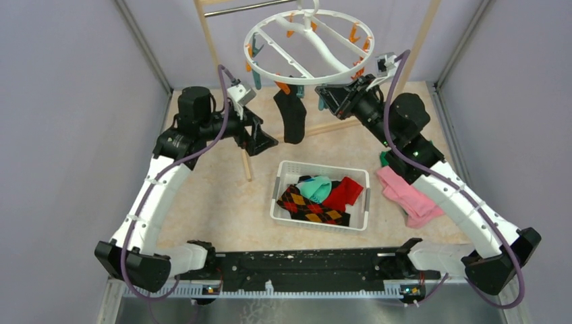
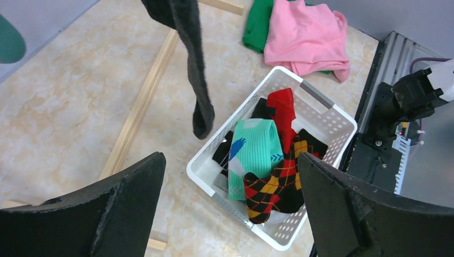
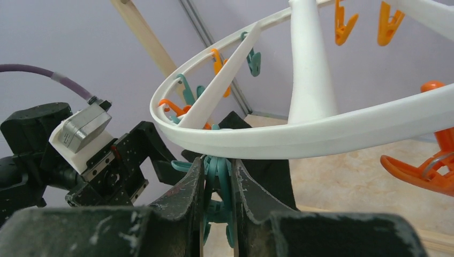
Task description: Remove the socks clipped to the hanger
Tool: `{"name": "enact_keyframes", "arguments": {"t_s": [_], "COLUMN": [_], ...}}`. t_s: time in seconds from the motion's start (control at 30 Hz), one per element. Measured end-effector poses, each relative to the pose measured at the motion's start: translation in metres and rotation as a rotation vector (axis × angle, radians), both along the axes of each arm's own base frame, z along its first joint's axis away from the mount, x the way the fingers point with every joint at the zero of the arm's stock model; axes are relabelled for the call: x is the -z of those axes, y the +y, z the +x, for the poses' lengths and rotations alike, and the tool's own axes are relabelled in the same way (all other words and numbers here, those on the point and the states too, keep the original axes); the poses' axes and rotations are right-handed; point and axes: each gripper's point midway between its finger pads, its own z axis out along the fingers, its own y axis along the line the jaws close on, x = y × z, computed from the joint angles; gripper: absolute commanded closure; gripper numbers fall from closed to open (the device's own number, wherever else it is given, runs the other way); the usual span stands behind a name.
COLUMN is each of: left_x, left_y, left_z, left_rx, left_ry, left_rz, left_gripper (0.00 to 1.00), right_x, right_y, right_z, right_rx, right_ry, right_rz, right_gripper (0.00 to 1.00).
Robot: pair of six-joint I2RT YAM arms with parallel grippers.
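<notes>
The white ring hanger [image 1: 272, 23] hangs at the back, with orange and teal clips under it. One black sock [image 1: 291, 115] still hangs from its near rim; it also shows in the left wrist view [image 2: 195, 69]. My right gripper [image 1: 325, 96] is at the rim, and in its wrist view its jaws [image 3: 218, 166] are shut on a teal clip [image 3: 219, 184] under the ring [image 3: 321, 134], with the black sock [image 3: 267, 176] just behind. My left gripper [image 1: 262, 140] is open and empty [image 2: 230, 214], left of and below the sock. Teal [image 2: 254, 147], red [image 2: 282, 107] and argyle [image 2: 278, 187] socks lie in the basket.
A white perforated basket [image 1: 284, 208] stands mid-table in front of the hanger. A pink cloth [image 1: 408, 192] over a green one [image 1: 384, 158] lies to its right. The wooden rack's posts [image 1: 207, 30] and floor bar [image 2: 142, 101] stand behind and left of it.
</notes>
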Motion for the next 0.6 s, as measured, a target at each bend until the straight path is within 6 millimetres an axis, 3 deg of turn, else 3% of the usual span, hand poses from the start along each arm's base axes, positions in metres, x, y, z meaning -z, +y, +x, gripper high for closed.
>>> {"name": "enact_keyframes", "arguments": {"t_s": [0.3, 0.53, 0.6], "left_x": [-0.006, -0.006, -0.004], "left_y": [-0.020, -0.032, -0.031], "left_z": [0.015, 0.035, 0.043], "left_rx": [0.035, 0.041, 0.012], "left_ry": [0.039, 0.071, 0.064], "left_rz": [-0.131, -0.191, -0.188], "left_gripper": [0.03, 0.30, 0.44], "right_x": [0.000, 0.001, 0.000], "right_y": [-0.007, -0.008, -0.009], "right_z": [-0.003, -0.008, -0.010], "right_rx": [0.000, -0.014, -0.018], "right_ry": [0.009, 0.020, 0.019], "right_rz": [-0.006, -0.010, -0.011], "right_gripper": [1.00, 1.00, 1.00]}}
